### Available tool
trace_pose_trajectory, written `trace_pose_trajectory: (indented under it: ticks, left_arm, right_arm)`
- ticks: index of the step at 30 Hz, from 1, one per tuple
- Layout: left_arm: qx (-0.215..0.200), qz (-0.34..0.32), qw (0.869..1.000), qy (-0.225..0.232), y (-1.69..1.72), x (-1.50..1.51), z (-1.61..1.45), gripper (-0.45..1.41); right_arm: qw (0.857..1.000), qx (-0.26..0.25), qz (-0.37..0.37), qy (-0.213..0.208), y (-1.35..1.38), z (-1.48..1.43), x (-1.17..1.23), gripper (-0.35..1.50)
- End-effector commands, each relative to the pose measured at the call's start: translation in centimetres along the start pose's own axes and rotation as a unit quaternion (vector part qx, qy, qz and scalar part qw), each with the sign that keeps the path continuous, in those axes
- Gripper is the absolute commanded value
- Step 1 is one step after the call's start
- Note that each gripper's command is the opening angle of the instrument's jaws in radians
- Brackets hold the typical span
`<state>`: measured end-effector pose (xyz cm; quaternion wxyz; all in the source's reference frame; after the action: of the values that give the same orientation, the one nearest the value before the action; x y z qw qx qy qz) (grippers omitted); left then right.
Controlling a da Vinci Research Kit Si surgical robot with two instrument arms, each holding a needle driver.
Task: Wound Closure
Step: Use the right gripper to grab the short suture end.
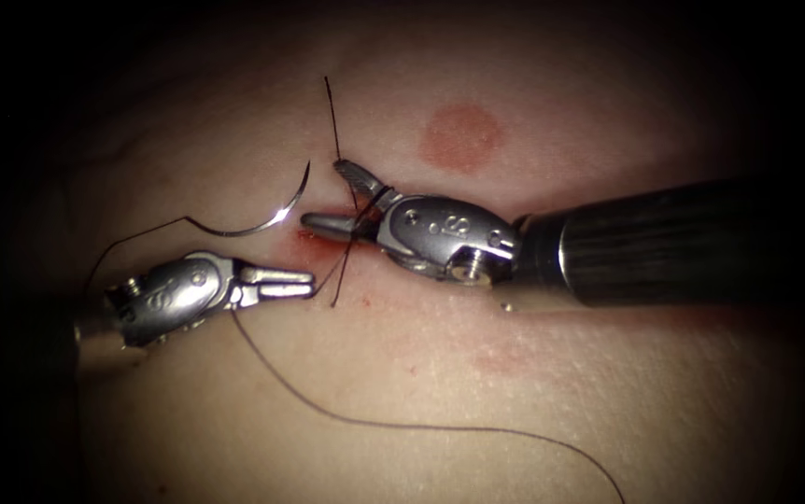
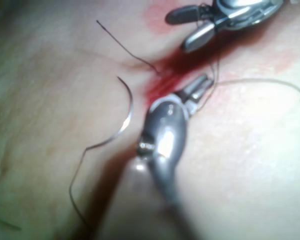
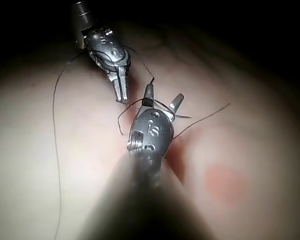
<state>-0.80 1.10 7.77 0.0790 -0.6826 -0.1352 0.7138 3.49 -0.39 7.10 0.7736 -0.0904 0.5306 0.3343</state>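
Right tool (image 1: pixel 332 196): jaws wide, thread (image 1: pixel 346 247) between | left tool (image 1: pixel 302 280): jaws together, grasp uncertain | needle (image 1: pixel 276 213): loose on tissue (image 1: pixel 328 392), left of cut (image 1: pixel 328 231) | risk: thread may snag it.

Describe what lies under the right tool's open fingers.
Under the right tool, thread crosses the red fluid at the cut in the tissue. The tool's body covers the cut further right.

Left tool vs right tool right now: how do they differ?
The right tool has its jaws spread wide over the cut, thread crossing between them; the left tool has its jaws closed on thread. Neither holds the needle, which lies free on the tissue left of the cut.
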Motion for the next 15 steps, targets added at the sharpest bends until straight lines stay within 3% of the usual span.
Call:
trace_pose_trajectory:
  ticks: [1,6,15]
  left_arm:
    - [0.004,0.004,1.000,-0.001,-0.04,-0.05,0.07,-0.35]
    - [0.021,0.021,0.999,-0.013,-0.26,0.09,0.13,-0.35]
    - [0.027,0.025,0.999,-0.015,-0.34,0.10,0.18,-0.35]
  right_arm:
    - [1.000,-0.006,0.000,-0.005,-0.01,0.08,-0.06,1.38]
    - [0.998,-0.044,0.000,-0.034,0.11,0.19,-0.11,1.38]
    - [0.994,-0.081,0.001,-0.075,0.21,0.34,-0.16,1.41]
